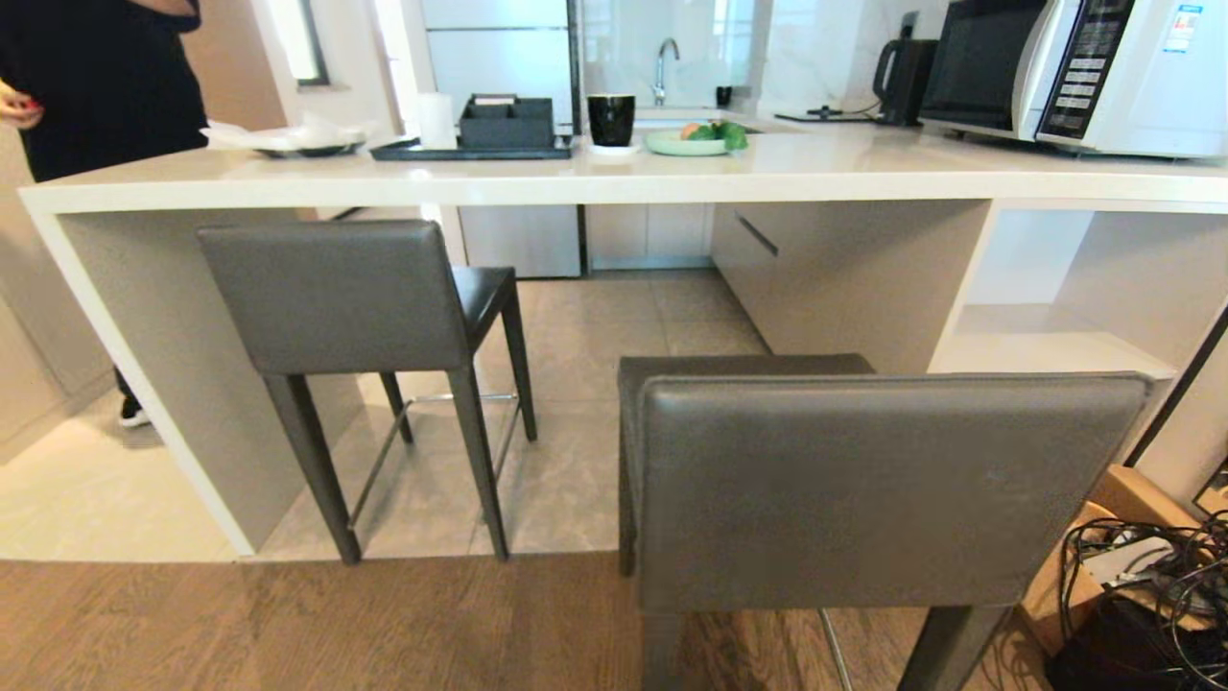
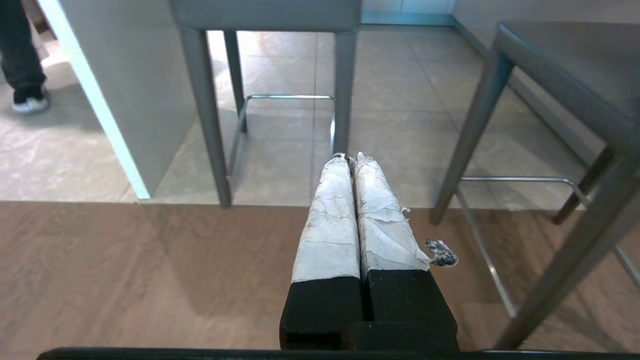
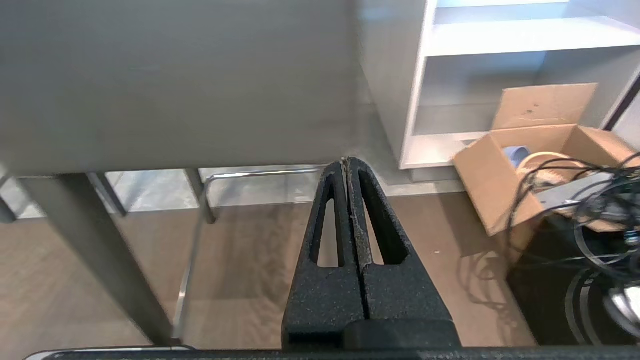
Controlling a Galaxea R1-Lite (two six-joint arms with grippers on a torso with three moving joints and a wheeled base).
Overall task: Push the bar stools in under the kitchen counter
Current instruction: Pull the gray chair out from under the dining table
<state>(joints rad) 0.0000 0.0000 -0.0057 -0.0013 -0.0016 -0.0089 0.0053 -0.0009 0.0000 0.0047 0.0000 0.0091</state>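
Two dark grey bar stools stand before the white kitchen counter (image 1: pixel 614 178). The left stool (image 1: pixel 336 293) has its seat partly under the slab. The right stool (image 1: pixel 883 480) stands well back on the wood floor, its backrest close to me. Neither gripper shows in the head view. My left gripper (image 2: pixel 348 157), its fingers wrapped in white tape, is shut and empty, low over the wood floor between the left stool (image 2: pixel 265 12) and the right stool (image 2: pixel 565 75). My right gripper (image 3: pixel 346 161) is shut and empty just below the right stool's backrest (image 3: pixel 175 80).
A person in black (image 1: pixel 96 77) stands at the counter's left end. A cardboard box (image 1: pixel 1103 547) and tangled cables (image 1: pixel 1161 585) lie on the floor at right. On the counter are a microwave (image 1: pixel 1084 72), a kettle (image 1: pixel 902 82), a black cup (image 1: pixel 611 118), a tray (image 1: pixel 470 151) and a plate (image 1: pixel 686 142).
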